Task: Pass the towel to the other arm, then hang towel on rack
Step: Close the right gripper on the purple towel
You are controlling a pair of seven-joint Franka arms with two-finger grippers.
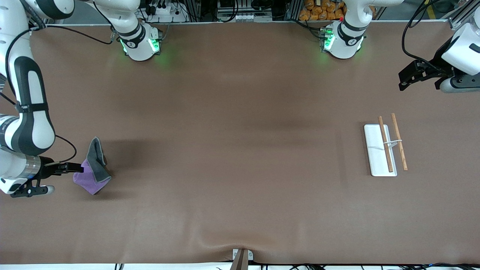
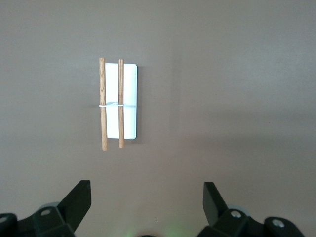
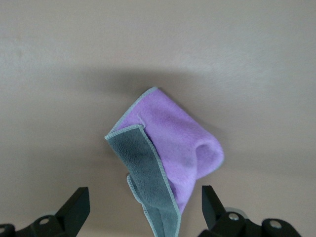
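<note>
The right hand (image 1: 77, 167) is low at the right arm's end of the brown surface (image 1: 232, 150). Its two black fingers (image 3: 74, 210) are spread wide apart and hold nothing. The towel (image 1: 93, 170) lies on the surface below this hand. In the front view the fingertips look like they touch the purple edge, but they are still above it. In the right wrist view the towel (image 3: 165, 165) sits between the open fingers and a little ahead of them. The towel is crumpled. Its purple face shows on most of it, and a dark grey flap is folded over one part. One grey corner sticks up.

The left hand (image 1: 420, 77) is up in the air at the left arm's end of the surface. It waits there. Its fingers (image 2: 79, 200) are spread wide too, and it grips nothing. The rack (image 1: 386, 148) lies on the surface below this hand and out ahead of its fingertips. The hand and the rack do not touch. The rack (image 2: 118, 103) has a flat white plate with two brown wooden rods side by side along it. One rod is over the plate and the other is just past its edge. A thin wire goes across both rods near their middle.

The towel and the rack are well apart, one near each hand.
</note>
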